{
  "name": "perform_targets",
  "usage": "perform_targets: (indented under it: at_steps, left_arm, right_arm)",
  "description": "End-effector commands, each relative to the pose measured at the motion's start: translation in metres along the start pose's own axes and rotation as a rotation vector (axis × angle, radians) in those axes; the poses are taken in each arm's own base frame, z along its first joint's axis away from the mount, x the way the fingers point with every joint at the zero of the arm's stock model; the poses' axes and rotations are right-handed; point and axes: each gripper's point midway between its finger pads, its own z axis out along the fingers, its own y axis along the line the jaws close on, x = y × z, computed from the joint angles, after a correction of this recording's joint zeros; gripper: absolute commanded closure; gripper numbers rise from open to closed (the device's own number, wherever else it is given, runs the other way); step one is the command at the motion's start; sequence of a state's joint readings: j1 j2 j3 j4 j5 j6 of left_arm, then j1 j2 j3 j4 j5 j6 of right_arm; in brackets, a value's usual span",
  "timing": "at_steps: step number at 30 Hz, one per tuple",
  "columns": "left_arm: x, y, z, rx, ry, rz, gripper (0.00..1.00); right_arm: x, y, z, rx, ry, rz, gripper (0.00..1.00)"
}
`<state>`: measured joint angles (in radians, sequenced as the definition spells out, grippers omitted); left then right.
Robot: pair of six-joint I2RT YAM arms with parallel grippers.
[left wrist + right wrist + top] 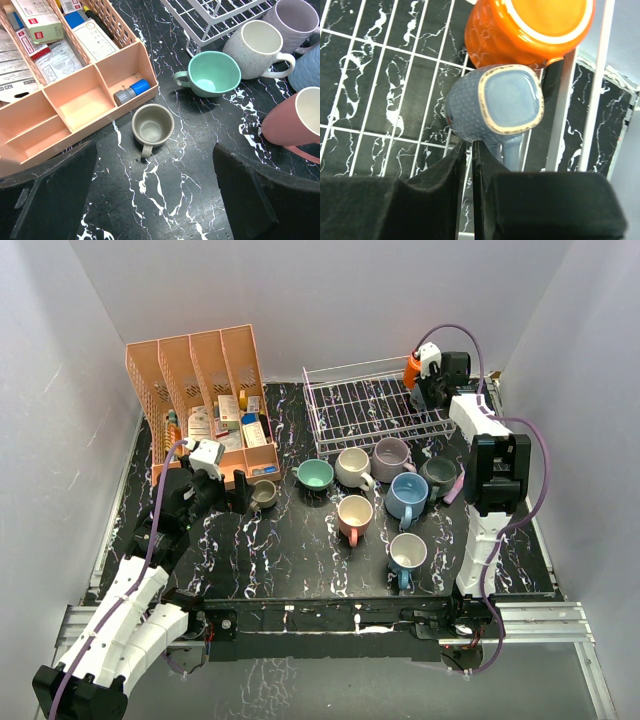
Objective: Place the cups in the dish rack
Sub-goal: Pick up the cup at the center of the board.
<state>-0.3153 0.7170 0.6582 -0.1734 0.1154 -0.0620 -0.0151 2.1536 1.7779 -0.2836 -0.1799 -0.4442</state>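
L gripper (155,190) spread wide. Olive mug (152,125) upright on desk (165,210) just ahead, centred btwn its fingers, handle pointing back at it. R gripper (471,147) pinched near-shut over dish rack (360,415) — blue mug (495,105), orange mug (530,30) inside.

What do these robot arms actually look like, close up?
The left arm and right arm are white tubular segments joined by boxy black joints. Lilac cables loop along each. The fingers are flat, matte black pads.
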Motion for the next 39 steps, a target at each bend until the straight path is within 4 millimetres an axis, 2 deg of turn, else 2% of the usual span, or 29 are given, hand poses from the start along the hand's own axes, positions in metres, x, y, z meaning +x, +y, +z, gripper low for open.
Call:
perform_targets:
  at_steps: [1, 17, 22, 30, 39]
  left_arm:
    - [0.001, 0.003, 0.0, -0.01, 0.001, 0.01, 0.03]
    - [0.0, 0.003, 0.0, -0.01, 0.001, 0.01, 0.03]
    - [0.001, 0.003, 0.0, -0.011, 0.003, 0.01, 0.03]
    - [0.001, 0.003, 0.0, -0.013, 0.004, 0.012, 0.03]
    - [-0.002, 0.001, -0.001, 0.0, -0.016, 0.015, 0.03]
  right_arm:
    - [-0.03, -0.03, -0.003, 0.124, -0.085, -0.005, 0.85]
    - [-0.026, -0.057, -0.002, 0.268, -0.065, -0.016, 0.82]
    - [-0.027, -0.059, -0.004, 0.276, -0.067, -0.018, 0.82]
    - [-0.038, -0.042, -0.021, 0.192, -0.1, -0.023, 0.82]
    - [-0.047, -0.023, -0.055, 0.124, -0.142, -0.023, 0.81]
